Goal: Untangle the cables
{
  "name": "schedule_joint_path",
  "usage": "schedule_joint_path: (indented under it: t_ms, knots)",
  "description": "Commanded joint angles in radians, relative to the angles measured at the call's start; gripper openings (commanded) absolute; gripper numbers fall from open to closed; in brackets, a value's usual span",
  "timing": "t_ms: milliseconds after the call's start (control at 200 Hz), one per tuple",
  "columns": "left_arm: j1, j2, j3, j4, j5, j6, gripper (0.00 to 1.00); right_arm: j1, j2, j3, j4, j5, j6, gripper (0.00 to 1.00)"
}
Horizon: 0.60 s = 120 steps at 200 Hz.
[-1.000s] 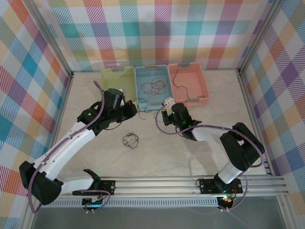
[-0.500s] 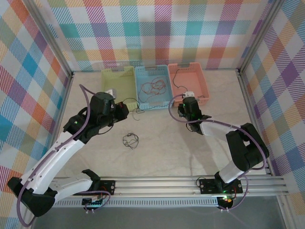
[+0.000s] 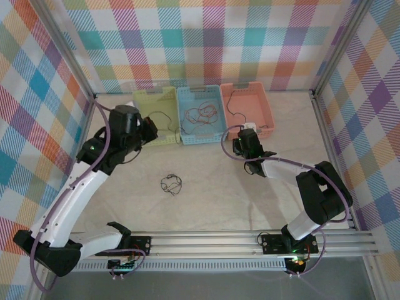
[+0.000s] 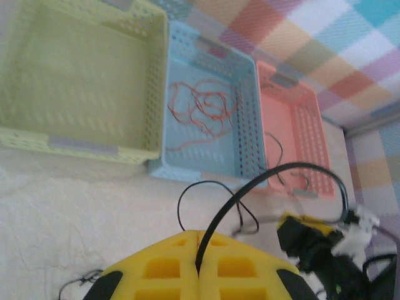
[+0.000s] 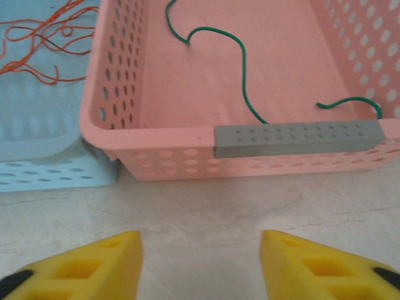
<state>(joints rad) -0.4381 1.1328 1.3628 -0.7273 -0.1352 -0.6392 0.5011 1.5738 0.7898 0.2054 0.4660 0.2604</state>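
Closest to you, a small black tangle [image 3: 170, 184] of cable lies loose on the tabletop [image 3: 250, 200], between the two arms and well apart from both end effectors. I judge the left one to be nearer to it. Beyond it, your left end effector [image 4: 199, 242] is closed tight on a black cable [image 4: 269, 172], pinched in the seam between its yellow fingers. From there the cable arcs up and away to the right, toward the right arm, with a thinner loop beside it, and I cannot tell where its far end lies. This end effector hovers just in front of the yellow-green basket [image 4: 62, 142]. The coming move most likely turns on that: the basket lies ahead and to the left of the grip while the cable's length runs off to the right, so you would need to draw the slack across before lowering it in. Your right end effector [image 5: 200, 242] has its fingers standing apart with nothing between them, facing the near wall of the pink basket [image 5: 162, 156]. A dark green cable [image 5: 242, 62] snakes over that basket's floor and rises at the near rim by a grey strip [image 5: 297, 139]. Between those two baskets, the blue basket [image 5: 37, 175] holds a red cable [image 4: 201, 106] in loose coils. No brand, label or writing can be read.
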Motion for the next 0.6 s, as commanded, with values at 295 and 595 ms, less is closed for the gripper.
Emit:
schedule_joint_path:
  t_ms: [295,595]
  knots:
    - [0.22,0.149,0.236,-0.052,0.083,-0.004,0.0,-0.011,-0.015,-0.007,-0.001,0.006,0.022,0.68]
    - [0.314,0.321,0.369,-0.021,0.052,0.002,0.0,-0.01,-0.006,0.002,0.009,-0.023,0.013,0.68]
